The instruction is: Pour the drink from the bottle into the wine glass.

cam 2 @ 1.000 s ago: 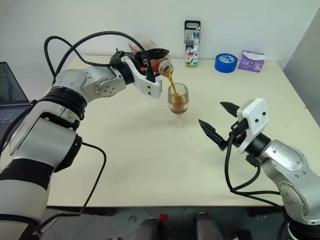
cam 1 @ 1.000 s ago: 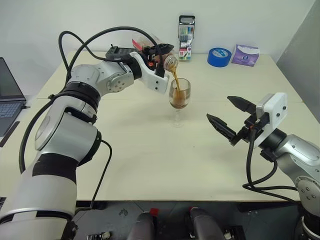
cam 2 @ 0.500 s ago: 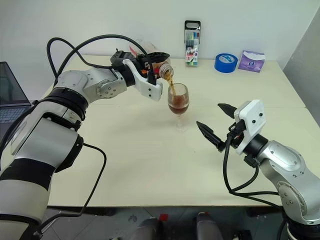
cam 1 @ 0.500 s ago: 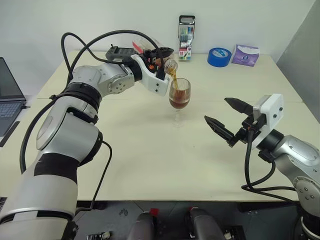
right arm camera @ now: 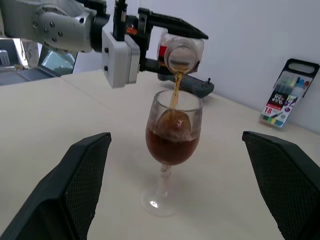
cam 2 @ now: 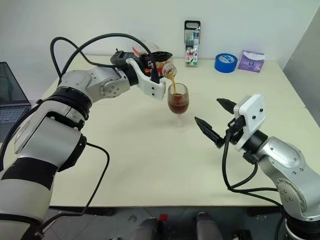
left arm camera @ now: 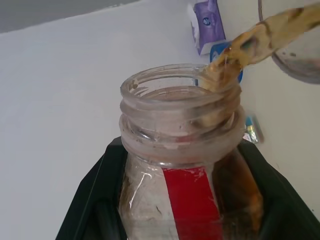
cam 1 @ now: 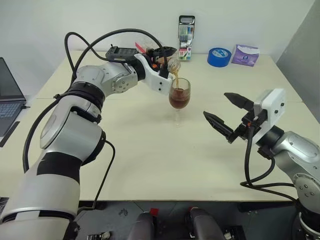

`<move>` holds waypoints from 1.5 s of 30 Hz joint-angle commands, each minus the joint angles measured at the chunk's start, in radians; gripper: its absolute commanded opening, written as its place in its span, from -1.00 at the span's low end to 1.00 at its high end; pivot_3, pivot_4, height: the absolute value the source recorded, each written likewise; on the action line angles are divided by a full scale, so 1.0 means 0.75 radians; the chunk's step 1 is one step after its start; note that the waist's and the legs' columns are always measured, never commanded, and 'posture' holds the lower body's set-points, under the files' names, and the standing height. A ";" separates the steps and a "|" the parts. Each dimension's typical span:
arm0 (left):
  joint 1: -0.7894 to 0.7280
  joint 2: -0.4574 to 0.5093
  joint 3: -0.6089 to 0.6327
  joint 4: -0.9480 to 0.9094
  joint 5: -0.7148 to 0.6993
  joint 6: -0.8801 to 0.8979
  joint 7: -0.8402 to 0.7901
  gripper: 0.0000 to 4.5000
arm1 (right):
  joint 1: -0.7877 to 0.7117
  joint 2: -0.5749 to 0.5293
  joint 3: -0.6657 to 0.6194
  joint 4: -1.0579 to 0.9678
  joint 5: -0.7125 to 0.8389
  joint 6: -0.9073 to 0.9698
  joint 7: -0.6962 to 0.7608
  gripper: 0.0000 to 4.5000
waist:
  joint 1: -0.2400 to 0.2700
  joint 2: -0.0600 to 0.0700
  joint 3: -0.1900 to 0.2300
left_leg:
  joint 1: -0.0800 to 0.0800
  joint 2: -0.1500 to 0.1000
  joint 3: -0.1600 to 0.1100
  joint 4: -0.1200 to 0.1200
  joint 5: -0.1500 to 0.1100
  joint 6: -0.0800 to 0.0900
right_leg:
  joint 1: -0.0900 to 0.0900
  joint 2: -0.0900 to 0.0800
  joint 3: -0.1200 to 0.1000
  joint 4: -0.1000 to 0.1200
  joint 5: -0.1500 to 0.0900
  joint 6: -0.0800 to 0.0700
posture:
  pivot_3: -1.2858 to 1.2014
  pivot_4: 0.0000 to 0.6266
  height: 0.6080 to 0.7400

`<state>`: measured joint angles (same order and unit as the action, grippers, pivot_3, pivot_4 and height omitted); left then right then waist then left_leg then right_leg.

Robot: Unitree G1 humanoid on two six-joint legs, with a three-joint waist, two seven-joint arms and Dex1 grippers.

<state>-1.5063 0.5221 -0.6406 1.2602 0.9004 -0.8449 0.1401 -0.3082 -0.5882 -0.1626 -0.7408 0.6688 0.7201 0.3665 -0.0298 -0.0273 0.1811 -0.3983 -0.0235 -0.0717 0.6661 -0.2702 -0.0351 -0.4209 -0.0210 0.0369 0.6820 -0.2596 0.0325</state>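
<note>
I have the left gripper (cam 2: 156, 60) fingers clamped on the tipped bottle (right arm camera: 182, 51), drink (right arm camera: 175, 92) streaming into the wine glass (cam 1: 179, 95) mid-counter (cam 1: 150, 150), roughly half full; right gripper (cam 1: 231, 116) fingers wide, empty; emptying remains, I judge

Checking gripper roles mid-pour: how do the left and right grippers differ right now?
The left gripper is shut on the bottle, tipped over the wine glass and pouring; the right gripper is open and holds nothing. The left is above the glass, the right off to its side, apart from it. Both have black fingers.
</note>
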 commanded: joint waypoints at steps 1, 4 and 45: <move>-0.024 -0.002 0.069 -0.019 -0.087 -0.001 -0.029 -0.04 | -0.039 0.003 0.008 -0.036 0.023 0.011 -0.013 1.00 | 0.000 0.000 0.000 | 0.000 0.000 0.000 0.000 0.000 0.000 | 0.000 0.000 0.000 0.000 0.000 0.000 | 0.03 -0.52 1.00; 0.003 -0.013 0.109 -0.014 -0.155 -0.002 -0.099 -0.04 | -0.055 0.000 0.014 -0.033 0.027 0.022 -0.011 1.00 | 0.001 0.000 0.000 | 0.000 0.000 0.000 0.000 0.000 0.000 | 0.000 0.000 0.000 0.000 0.000 0.000 | 0.03 -0.52 1.00; 1.016 -0.020 1.155 -0.933 -1.349 1.316 -0.546 0.99 | -0.609 0.351 0.439 0.500 -0.197 0.257 -0.042 1.00 | -0.003 -0.003 -0.005 | -0.004 0.004 -0.009 0.013 0.000 0.000 | -0.005 -0.004 0.000 0.012 0.000 0.000 | 0.03 -0.52 1.00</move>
<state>-0.7413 0.4933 0.2296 0.6249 -0.1128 0.1360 -0.2727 -0.7569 -0.3310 0.1945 -0.3429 0.5281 0.9265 0.3270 -0.0322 -0.0294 0.1776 -0.4011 -0.0206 -0.0782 0.6759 -0.2702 -0.0352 -0.4249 -0.0240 0.0371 0.6912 -0.2598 0.0328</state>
